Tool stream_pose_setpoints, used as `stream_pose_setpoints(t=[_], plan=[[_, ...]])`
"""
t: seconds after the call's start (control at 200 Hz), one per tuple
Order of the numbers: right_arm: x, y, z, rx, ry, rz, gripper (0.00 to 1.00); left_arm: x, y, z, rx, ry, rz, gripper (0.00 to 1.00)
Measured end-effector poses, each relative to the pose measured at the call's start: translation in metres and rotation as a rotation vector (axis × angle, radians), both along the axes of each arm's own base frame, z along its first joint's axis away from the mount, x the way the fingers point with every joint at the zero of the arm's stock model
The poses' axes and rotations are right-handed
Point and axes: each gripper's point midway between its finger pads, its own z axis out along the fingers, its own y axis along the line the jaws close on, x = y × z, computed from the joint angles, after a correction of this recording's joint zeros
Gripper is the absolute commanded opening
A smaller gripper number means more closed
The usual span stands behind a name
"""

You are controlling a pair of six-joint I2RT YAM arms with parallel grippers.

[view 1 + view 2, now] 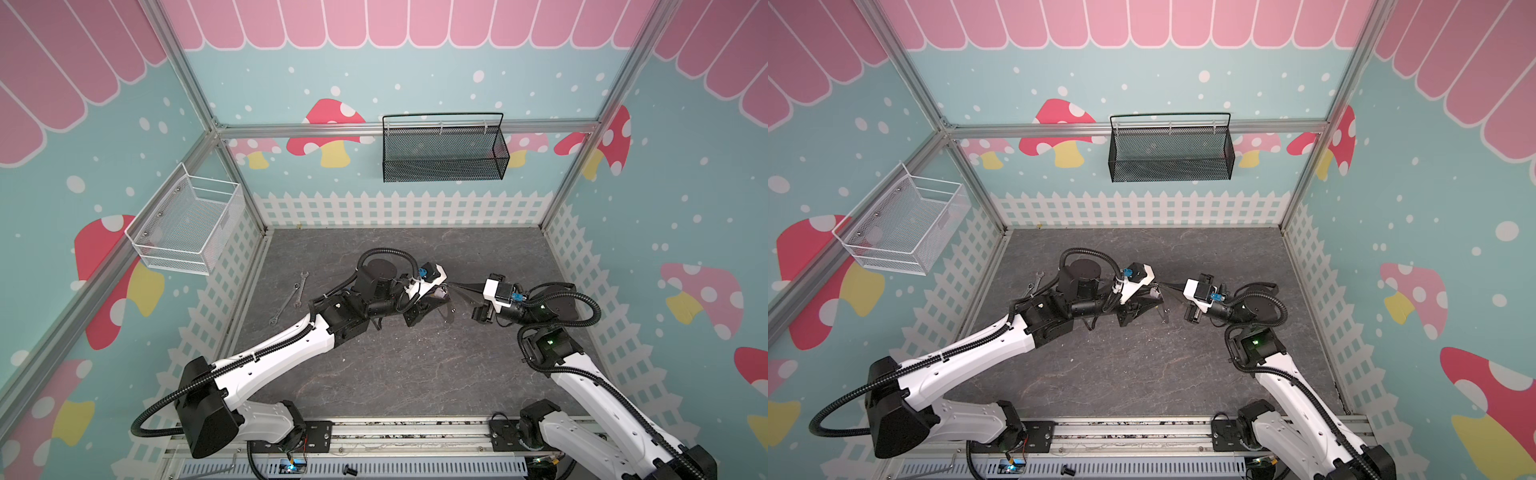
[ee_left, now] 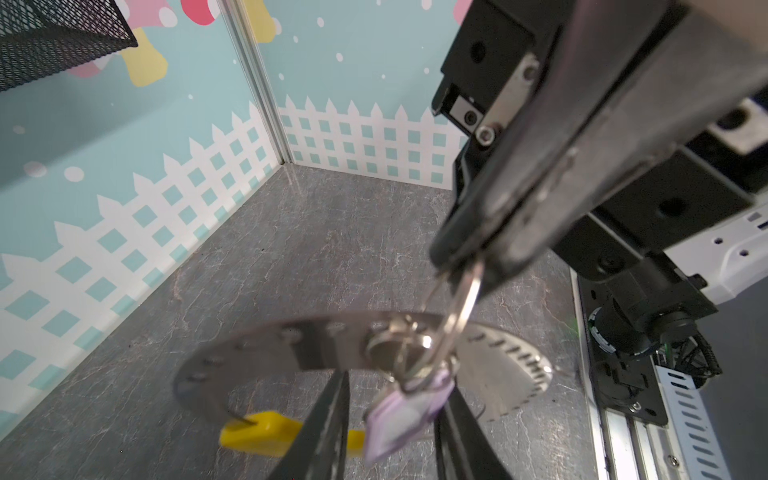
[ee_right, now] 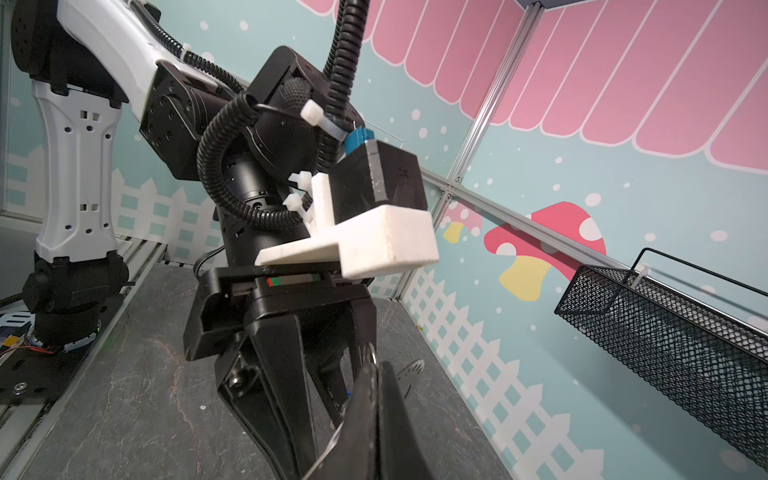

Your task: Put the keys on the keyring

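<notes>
In the left wrist view my right gripper (image 2: 461, 266) reaches in, shut on a small split ring (image 2: 465, 291). A silver key (image 2: 388, 349) with a lilac tag (image 2: 403, 415) hangs from that ring. The tag dangles between the fingers of my left gripper (image 2: 397, 386), which stand apart; the tag brushes one finger and is not clamped. A flat yellow piece shows below, passing behind one left finger. In both top views my left gripper (image 1: 436, 301) (image 1: 1148, 301) and my right gripper (image 1: 451, 284) (image 1: 1160, 284) meet tip to tip mid-table. The right wrist view shows the right gripper (image 3: 376, 370) pressed shut.
Flat silver plates, an arc with holes (image 2: 291, 345) and a toothed fan (image 2: 507, 374), sit under the key. Two wrenches (image 1: 291, 297) lie left of the left arm. A black mesh basket (image 1: 442, 149) hangs on the back wall and a white one (image 1: 187, 224) on the left wall.
</notes>
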Motion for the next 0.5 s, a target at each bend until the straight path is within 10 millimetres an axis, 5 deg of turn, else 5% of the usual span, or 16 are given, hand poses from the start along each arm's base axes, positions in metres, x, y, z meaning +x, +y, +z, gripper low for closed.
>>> stream_pose_setpoints(t=[0.23,0.5], plan=[[0.002,0.000,-0.001,-0.003,-0.003,-0.011,0.00,-0.001,0.004,0.002,0.012,-0.016,0.004,0.12],[0.005,0.000,-0.007,-0.019,0.020,-0.021,0.00,-0.004,0.011,0.011,0.068,-0.054,0.012,0.05]])
